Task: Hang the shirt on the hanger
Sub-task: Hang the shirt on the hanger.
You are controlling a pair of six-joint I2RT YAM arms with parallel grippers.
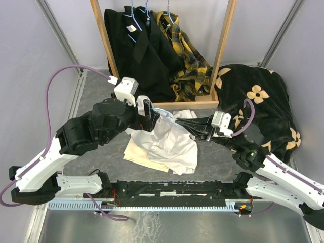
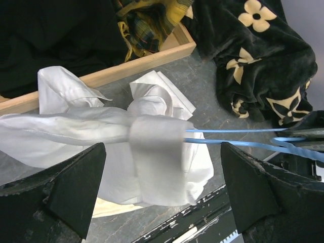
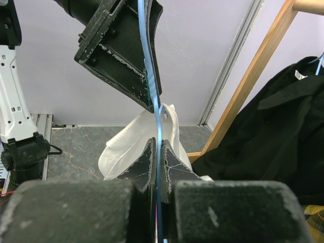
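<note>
While the right gripper (image 3: 158, 149) clamps the hanger (image 2: 243, 146), the left gripper (image 2: 162, 174) gapes empty astride the shirt (image 2: 96, 126), half-threaded just before the rack (image 2: 142, 63); next, pinch cloth and draw it along

I can read no text, brand or number anywhere. A small white tag (image 3: 300, 75) on the black coat (image 3: 283, 131), upper right, is too small to make out.

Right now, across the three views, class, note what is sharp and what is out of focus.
Top external: even light, soft shadows, all sharp. Left wrist: shirt's near fold blurred, the camera's own fingers soft. Right wrist: near pads blurred, hanger crisp.
</note>
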